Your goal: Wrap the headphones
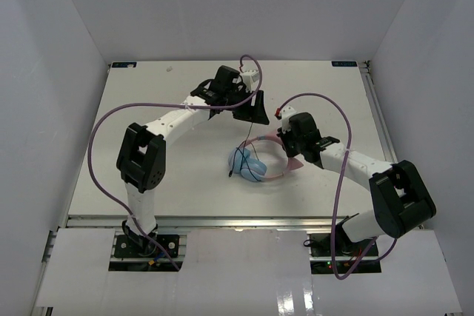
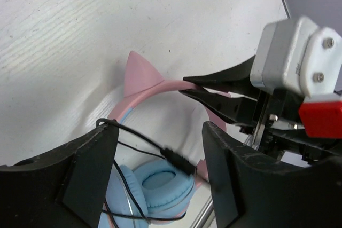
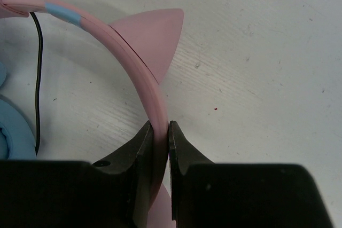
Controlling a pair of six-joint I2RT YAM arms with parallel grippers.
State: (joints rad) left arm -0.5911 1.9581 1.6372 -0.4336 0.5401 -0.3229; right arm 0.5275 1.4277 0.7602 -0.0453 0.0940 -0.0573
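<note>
Headphones (image 1: 255, 162): smooth pink band, round blue cups, on white grainy table (image 1: 148, 101), plain white walls (image 1: 59, 72) around; right gripper (image 3: 160, 134) pinches band, left gripper (image 2: 160, 132) spread wide.

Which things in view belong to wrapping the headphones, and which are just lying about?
Job: headphones with round light-blue ear cups and pink cat-ear headband; their thin black cord; right gripper, shut on the headband; left gripper, open over the cord.
Not the job: thick purple robot cables; white table.
</note>
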